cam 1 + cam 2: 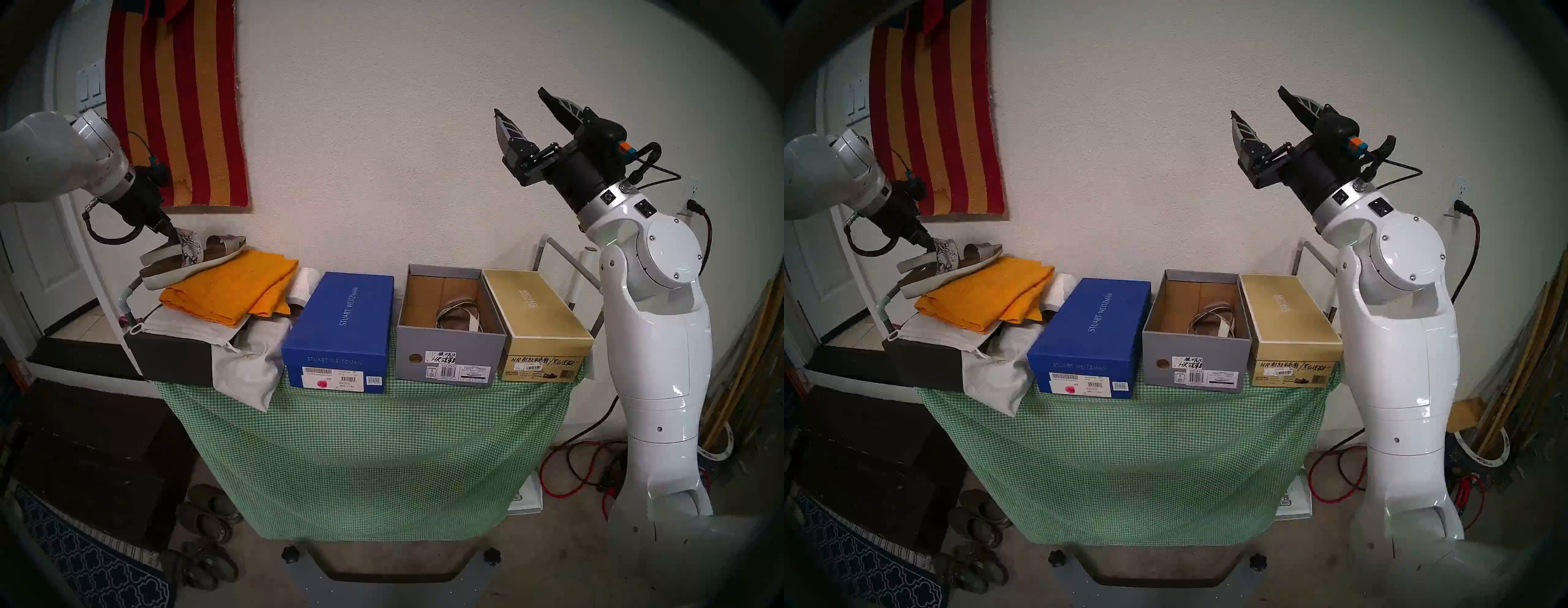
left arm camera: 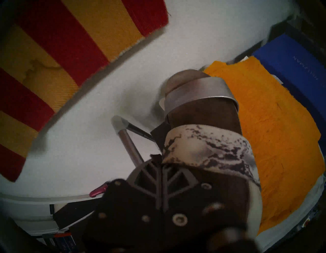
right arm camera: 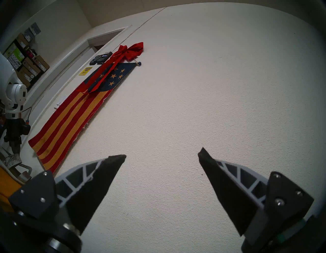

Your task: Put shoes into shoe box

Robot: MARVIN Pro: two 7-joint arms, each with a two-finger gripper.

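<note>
1. The left tool (image 1: 172,232) is clamped tight on the snakeskin-patterned strap (image 2: 208,146) of 1 sandal (image 1: 199,259), at the far left of the bench (image 1: 365,424).
2. That sandal is tilted, heel end toward the tool, its thick off-white sole over the folded orange cloth (image 1: 237,288); whether the sole touches the cloth cannot be told.
3. The other sandal (image 1: 460,316) lies inside the open grey shoe box (image 1: 449,356), on its brown cardboard floor.
4. The grey shoe box stands between the blue STUART WEITZMAN box (image 1: 339,327), with a gap, and the gold-tan MICHAEL box (image 1: 539,318), which it touches.
5. The right tool (image 1: 524,112) is raised well above the boxes, pointing up toward the wall; its fingers (image 3: 98,180) are spread wide with nothing between them.
6. A red-and-yellow striped hanging (image 1: 178,97) is on the wall behind the left arm.
</note>
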